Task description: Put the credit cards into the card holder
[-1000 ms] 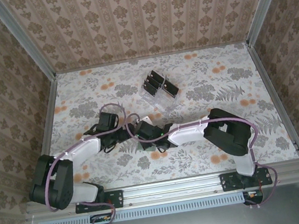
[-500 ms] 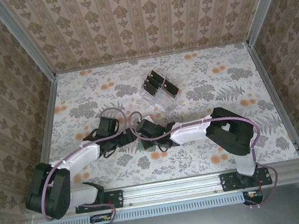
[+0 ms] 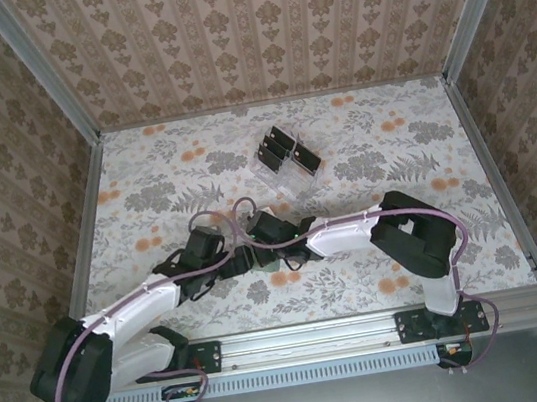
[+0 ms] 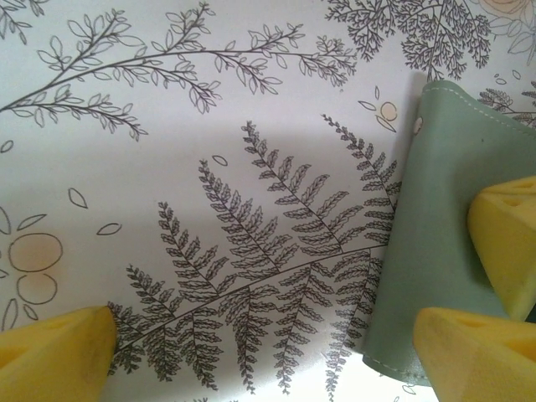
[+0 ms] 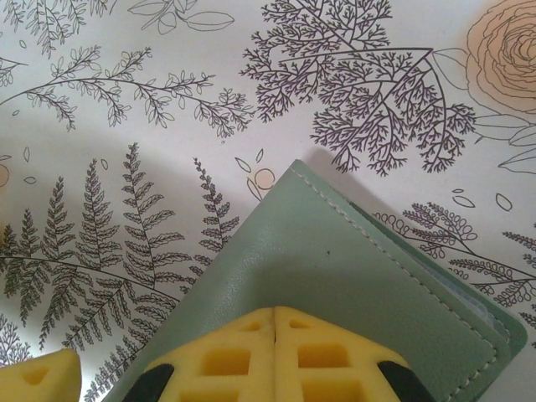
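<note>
Movement since earlier: left claw [image 4: 268,352], wide open, reached card holder [image 4: 435,234]; right claw [image 5: 275,335] stays shut on top of it.

Black joints [image 3: 418,237], white link shells [image 3: 340,238], lilac cables [image 3: 458,243]; pincer pads [image 5: 243,356] yellow, seemingly waffle-gridded.

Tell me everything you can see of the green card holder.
The card holder is a flat, thin, dull grey-green sleeve that looks like soft leather, with pale stitching along its edges and a small stud near one corner. It lies flat on the flowered tablecloth. The right gripper has its jaws shut on top of it; whether they pinch it is unclear. The left gripper hangs open over its edge.
</note>
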